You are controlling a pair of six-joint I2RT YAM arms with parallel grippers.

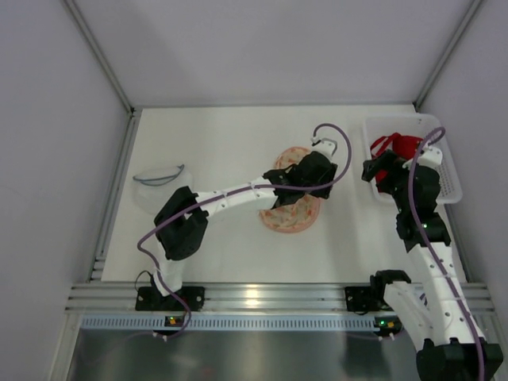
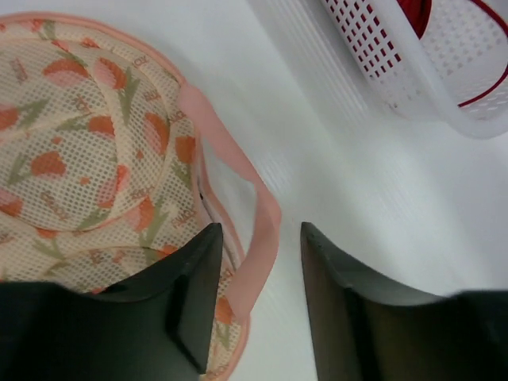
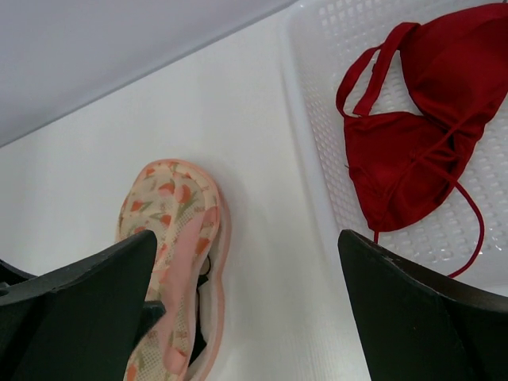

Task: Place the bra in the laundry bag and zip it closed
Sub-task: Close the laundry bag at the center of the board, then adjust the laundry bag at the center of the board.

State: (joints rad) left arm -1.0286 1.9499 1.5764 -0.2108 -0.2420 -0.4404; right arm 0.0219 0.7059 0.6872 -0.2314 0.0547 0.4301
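The red bra (image 1: 399, 146) lies in a white mesh basket (image 1: 448, 171) at the right; it also shows in the right wrist view (image 3: 413, 135). The pink floral mesh laundry bag (image 1: 290, 213) lies mid-table, partly under my left arm. My left gripper (image 2: 258, 302) is open at the bag's right edge (image 2: 79, 159), and the bag's pink loop strap (image 2: 266, 214) lies between the fingers, not pinched. My right gripper (image 3: 246, 309) is wide open and empty, above the table between the bag (image 3: 171, 214) and the basket (image 3: 313, 159).
A whitish mesh bag with a grey trim lies at the table's left side. The basket's corner shows in the left wrist view (image 2: 413, 79). Grey walls enclose the table on three sides.
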